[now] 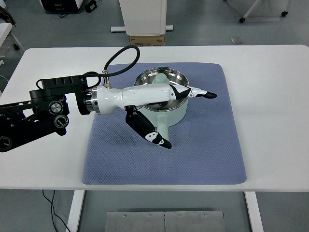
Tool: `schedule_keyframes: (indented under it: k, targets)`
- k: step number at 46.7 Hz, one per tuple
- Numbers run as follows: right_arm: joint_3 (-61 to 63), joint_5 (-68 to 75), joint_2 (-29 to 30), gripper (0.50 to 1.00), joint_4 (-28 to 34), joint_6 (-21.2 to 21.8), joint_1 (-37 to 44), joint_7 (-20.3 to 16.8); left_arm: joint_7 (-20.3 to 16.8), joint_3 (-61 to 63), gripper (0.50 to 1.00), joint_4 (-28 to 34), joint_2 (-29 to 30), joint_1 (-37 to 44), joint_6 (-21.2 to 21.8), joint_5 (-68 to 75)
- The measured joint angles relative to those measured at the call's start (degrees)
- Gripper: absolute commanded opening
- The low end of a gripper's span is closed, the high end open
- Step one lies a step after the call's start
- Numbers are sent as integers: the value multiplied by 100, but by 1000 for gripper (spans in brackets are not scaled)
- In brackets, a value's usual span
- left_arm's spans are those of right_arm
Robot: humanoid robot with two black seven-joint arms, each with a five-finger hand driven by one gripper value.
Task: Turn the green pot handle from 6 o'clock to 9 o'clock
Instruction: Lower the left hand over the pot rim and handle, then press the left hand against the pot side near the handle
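Nearest the camera, the front edge of the white tabletop point(270, 159) runs across the view, with a metal base plate point(164, 221) on the floor below it. On the tabletop lies a blue-grey mat point(207, 154) with a fine woven texture, covering the middle of the surface.

Further in, near the mat's centre, stands the green pot point(175, 113), pale mint outside and shiny steel inside. Its handle point(162, 129) sticks out from the lower wall toward the camera, at roughly 6 o'clock.

From the picture's left edge the left arm reaches in, black linkage first, then a white forearm passing over the middle of the pot's opening. The left robot hand point(166, 108) is spread and grips nothing: its long black-tipped fingers point(203, 94) extend past the pot's right rim, while one other points down and toward the camera, lying just left of the handle; whether it touches it is unclear. A black cable point(120, 57) loops from the wrist up over the mat's far left corner.

Beyond the tabletop's far edge, a white cabinet point(145, 17) and a cardboard box point(147, 39) stand on the grey floor.
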Motion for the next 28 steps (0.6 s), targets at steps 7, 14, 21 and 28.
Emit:
schedule_keyframes:
  k: [7,14,21,28]
  targets:
    - [0,0,0,1000,-1,0,0,-1,0,171,1000,-2,-64,-65,-5,325]
    - [0,0,0,1000,-1,0,0,-1,0,266,1000,13,-97,-120,-3,857]
    - [0,0,0,1000,-2,0,0,-1,94,349,1000,35,-107,-184,-3,1254]
    - [0,0,0,1000,-2,0,0,0,98,358,1000,42,-108,-204,-3,1419]
